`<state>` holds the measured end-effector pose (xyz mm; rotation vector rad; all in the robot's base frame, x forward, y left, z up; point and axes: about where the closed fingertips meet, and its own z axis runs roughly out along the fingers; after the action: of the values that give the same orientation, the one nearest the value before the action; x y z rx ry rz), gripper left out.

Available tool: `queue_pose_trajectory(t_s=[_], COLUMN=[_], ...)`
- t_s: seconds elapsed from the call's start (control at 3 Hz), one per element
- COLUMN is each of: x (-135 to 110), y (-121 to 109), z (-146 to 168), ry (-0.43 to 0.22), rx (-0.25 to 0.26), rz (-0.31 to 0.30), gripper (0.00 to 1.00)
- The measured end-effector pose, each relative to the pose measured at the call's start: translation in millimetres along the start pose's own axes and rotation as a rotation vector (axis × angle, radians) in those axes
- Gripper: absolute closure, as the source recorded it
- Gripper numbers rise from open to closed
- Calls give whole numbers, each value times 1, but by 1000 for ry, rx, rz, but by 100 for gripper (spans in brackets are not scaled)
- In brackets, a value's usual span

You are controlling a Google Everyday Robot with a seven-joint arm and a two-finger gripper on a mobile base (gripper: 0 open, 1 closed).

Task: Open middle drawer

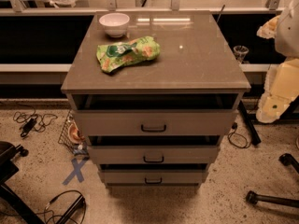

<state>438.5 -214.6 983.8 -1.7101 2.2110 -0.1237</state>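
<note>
We see a wide grey-taupe cabinet [196, 64] filling the centre, with three stacked drawer fronts. The middle drawer [154, 153], a low flat front with a small black bar handle [153, 159], sits at 6 o'clock, with a dark gap above it. The robot's pale arm [285, 78] stands at the 3 o'clock edge. Its gripper [270, 108] hangs low, well apart from the drawers (spread wide open). On top lie a crumpled green snack bag [127, 53] and, at 11 o'clock, a small white bowl [114, 23].
</note>
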Motion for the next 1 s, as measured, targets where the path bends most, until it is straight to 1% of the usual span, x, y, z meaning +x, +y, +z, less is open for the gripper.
queue_pose_trajectory(t_s=[0.33,0.67,1.0], x=[0,0,7], y=[0,2,22], z=[0,12,42], ry=[0,-43,-84], rx=[0,55,101], rz=[0,3,-16], gripper=[0,0,0])
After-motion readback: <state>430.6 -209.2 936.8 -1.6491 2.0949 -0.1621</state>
